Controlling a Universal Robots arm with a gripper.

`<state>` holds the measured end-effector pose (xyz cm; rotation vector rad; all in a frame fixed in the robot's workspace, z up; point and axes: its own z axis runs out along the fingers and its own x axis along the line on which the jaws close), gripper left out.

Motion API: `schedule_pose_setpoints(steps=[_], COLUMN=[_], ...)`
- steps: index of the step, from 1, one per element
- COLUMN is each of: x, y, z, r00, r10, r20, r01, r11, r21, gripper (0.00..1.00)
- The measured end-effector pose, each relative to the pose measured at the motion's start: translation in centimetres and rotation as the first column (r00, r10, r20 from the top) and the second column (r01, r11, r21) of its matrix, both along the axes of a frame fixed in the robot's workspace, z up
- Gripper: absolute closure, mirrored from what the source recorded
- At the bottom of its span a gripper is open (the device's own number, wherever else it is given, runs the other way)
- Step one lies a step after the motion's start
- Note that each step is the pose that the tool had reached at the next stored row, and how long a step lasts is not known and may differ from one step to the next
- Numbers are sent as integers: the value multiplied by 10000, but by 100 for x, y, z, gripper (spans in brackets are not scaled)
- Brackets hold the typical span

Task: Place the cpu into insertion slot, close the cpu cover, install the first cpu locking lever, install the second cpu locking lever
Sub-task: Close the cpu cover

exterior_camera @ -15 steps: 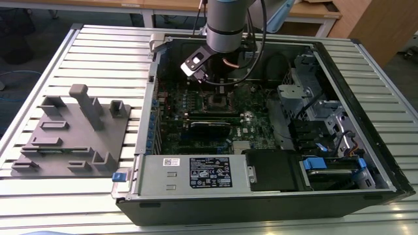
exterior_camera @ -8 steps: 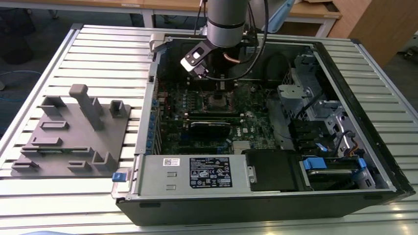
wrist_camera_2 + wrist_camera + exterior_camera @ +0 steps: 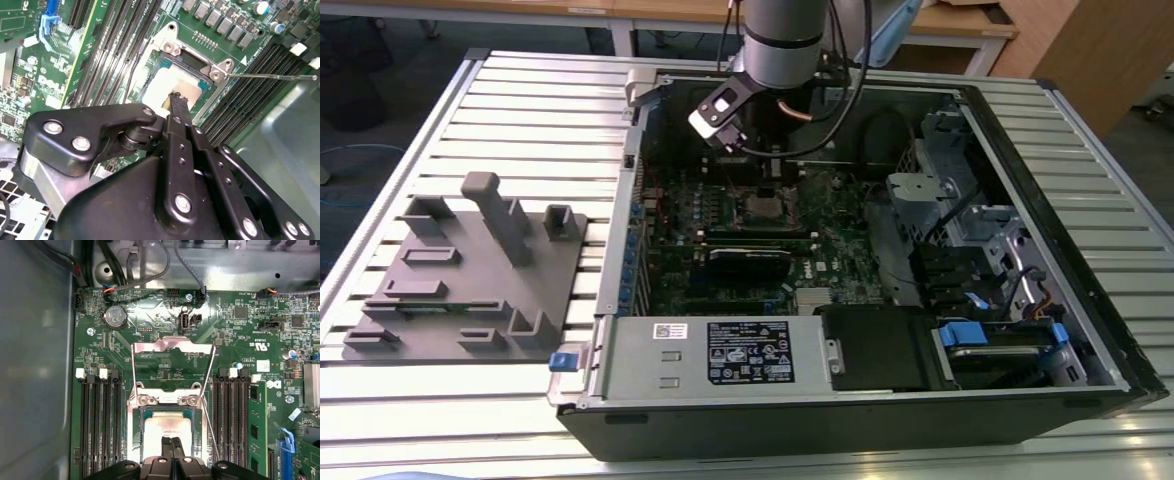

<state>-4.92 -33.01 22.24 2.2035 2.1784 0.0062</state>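
Claw (image 3: 171,441) pressed together, empty, tips down over the cpu (image 3: 170,426)!
The cpu lies flat in the insertion slot (image 3: 767,207), the cpu cover (image 3: 165,399) standing open beside it, one locking lever (image 3: 270,76) sticking out free. I'd say gently here: push straight down, dead centre, no sideways scrape, well clear of that loose lever.

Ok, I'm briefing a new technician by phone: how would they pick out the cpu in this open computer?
Look into the open computer case, at the green motherboard beneath the gripper. Between the two banks of long black memory slots stands the silvery open cpu cover. The cpu is the pale, flat metal plate in the socket frame beside it, the only smooth bare square there.
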Motion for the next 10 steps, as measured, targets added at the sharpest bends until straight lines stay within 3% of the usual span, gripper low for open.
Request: schedule_pose_setpoints(steps=[2,10], x=[0,0], y=[0,-1], z=[70,91], r00=[10000,10000], r10=[0,0], r20=[-1,-3], r01=[0,0], r11=[10000,10000], r21=[-2,-4], gripper=[89,89])
